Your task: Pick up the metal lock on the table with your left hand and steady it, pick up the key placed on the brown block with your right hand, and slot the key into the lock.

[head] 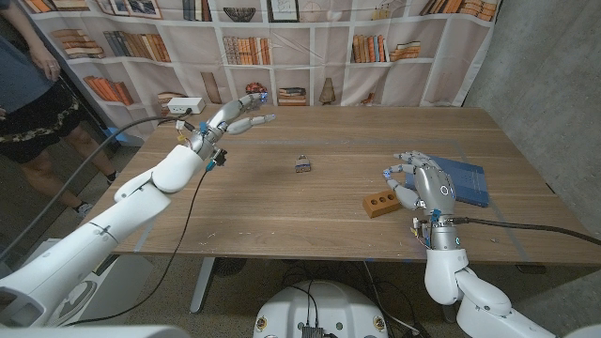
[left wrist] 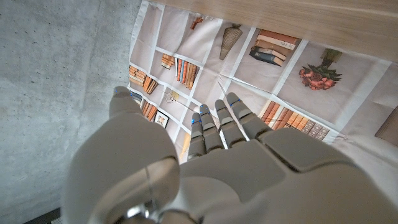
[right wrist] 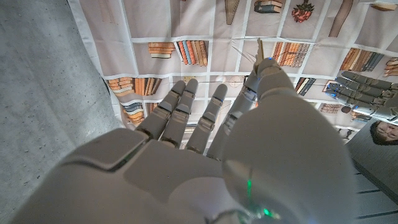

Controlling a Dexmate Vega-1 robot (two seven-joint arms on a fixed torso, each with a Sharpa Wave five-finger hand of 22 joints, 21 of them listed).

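So only the key is picked up so far. Left hand hangs above the far left part of the wooden table, fingers stretched out and apart, holding nothing. The metal lock sits on the table around the middle, well apart from that hand, nearer the robot and off to its right. Right hand is near the right side, just beside the brown block, fingers curled, holding the key; it sits in front of a blue pad. I can't make out the key in that hand, too small from the head view. A person stands at the far left edge.

Step in hand, as I judge it: bring the left hand to the lock. To do it well, swing the hand back and inward over the lock, come down from above with the fingers apart, and close on the lock's body rather than its top, so the keyhole side stays free. The lock is small and looks easy to knock over, so slow down before contact. The right hand should probably wait by the block.
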